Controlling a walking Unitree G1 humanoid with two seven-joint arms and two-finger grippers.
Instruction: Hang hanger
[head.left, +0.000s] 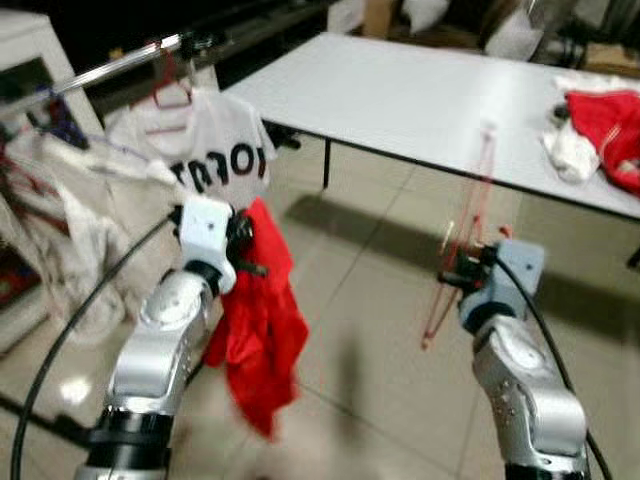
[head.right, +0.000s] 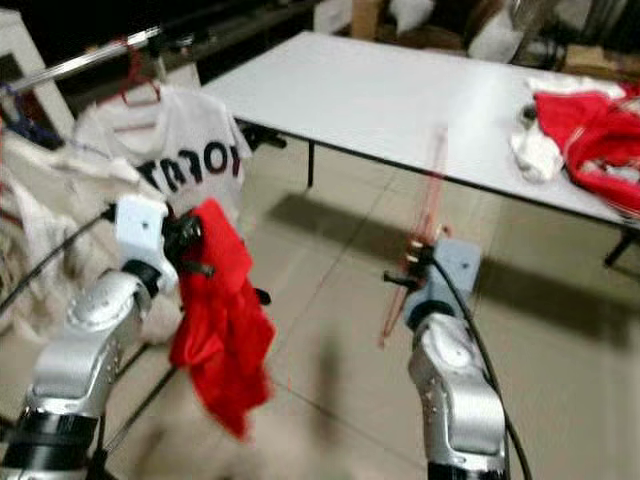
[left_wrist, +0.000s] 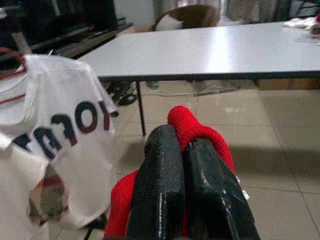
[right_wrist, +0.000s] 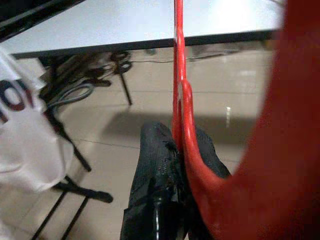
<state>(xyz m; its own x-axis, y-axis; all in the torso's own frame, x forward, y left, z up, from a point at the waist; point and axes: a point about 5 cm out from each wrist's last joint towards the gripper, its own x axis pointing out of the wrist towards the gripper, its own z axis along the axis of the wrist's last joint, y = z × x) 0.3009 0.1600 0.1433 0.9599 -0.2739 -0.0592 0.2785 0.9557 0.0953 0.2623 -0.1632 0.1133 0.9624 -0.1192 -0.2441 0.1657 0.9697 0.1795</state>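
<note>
Tiled floor (head.left: 380, 300) lies under the robot, which stands with both silver arms raised in front of a long white desk (head.left: 420, 100). The right end effector (head.left: 462, 272) is pinched shut on a red plastic hanger (head.left: 465, 220); the hanger stands nearly upright above the fingers, thin and somewhat blurred, its upper end reaching up in front of the desk edge. In the right wrist view the red bar of the hanger runs straight between the two black fingers (right_wrist: 155, 170), which press against it from both sides.

The left end effector (head.left: 243, 250) is clamped closed on a red garment (head.left: 260, 330), which hangs limp below the fingers down toward the floor. From the left wrist, a fold of the red cloth bulges up between and behind the closed fingertips (left_wrist: 160, 165).

To the robot's left a metal clothes rail (head.left: 100, 70) slopes across the upper corner. A white T-shirt with dark lettering (head.left: 205, 150) hangs from the rail on a red hanger hook (head.left: 165, 85), just behind the left end effector. More pale clothing (head.left: 50, 210) droops along the rail further left.

On the far right end of the desk lie a heap of red fabric (head.left: 605, 130) and a small white cloth (head.left: 570, 150) beside it.
</note>
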